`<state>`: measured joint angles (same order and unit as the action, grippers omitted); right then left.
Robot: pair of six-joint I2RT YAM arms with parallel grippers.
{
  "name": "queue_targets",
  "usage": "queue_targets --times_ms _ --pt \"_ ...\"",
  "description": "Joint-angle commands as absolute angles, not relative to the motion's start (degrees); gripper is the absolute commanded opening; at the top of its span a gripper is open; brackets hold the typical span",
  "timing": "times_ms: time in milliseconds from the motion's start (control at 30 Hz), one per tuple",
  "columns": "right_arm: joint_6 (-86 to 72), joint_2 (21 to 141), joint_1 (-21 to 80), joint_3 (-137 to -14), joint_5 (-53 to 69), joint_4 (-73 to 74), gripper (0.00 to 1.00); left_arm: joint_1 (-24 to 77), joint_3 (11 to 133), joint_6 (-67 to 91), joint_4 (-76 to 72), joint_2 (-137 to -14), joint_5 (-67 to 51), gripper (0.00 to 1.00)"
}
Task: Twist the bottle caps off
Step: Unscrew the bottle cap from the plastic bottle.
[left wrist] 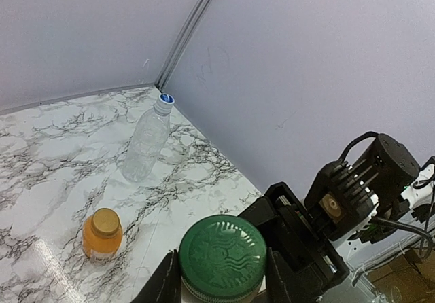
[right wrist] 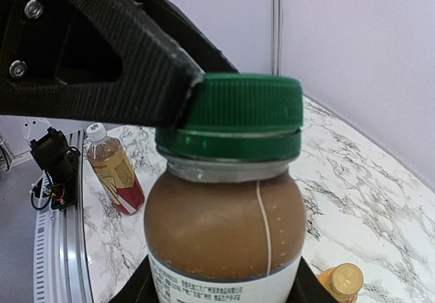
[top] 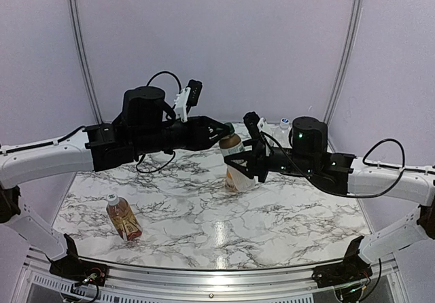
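White arm links (top: 41, 159); black joint housings (top: 144, 106); looping black cables (top: 385, 140).

- The left arm (top: 41, 159), white links with black joints, reaches in from the left, its bulky black wrist held roughly level.
- The left black two-finger gripper (top: 223, 132) is clamped on the dark green ribbed plastic screw cap (left wrist: 222, 253), with its fingers (left wrist: 162, 284) against opposite sides of the rim.
- The right arm (top: 391, 179), also white and black, stretches in from the right.
- The right black gripper (top: 241, 170) clasps the short clear plastic bottle of brown liquid (right wrist: 221, 228) at the label, below the cap, one finger on each side.
- The two grippers meet nearly tip to tip, the left above the right.
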<state>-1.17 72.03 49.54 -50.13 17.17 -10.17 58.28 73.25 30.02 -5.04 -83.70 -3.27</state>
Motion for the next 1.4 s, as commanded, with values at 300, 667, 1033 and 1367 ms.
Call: queue_targets --times_ms 300,667,1033,1367 --pt "2.2 71.9 48.1 -51.0 37.3 -8.9 0.20 53.6 72.3 22.1 -10.5 -79.5 -24.1 0.79" --pt "-5.7 73.5 46.9 -50.8 52.3 -16.5 0.22 53.1 72.9 12.5 -10.0 -79.8 -39.1 0.93" --pt "-10.6 75.0 46.5 -50.2 58.4 -22.4 0.22 53.1 72.9 11.4 -10.5 -82.3 -43.8 0.78" --pt "-12.4 75.5 46.0 -49.6 58.9 -24.5 0.22 53.1 72.5 12.0 -10.7 -82.6 -44.3 0.62"
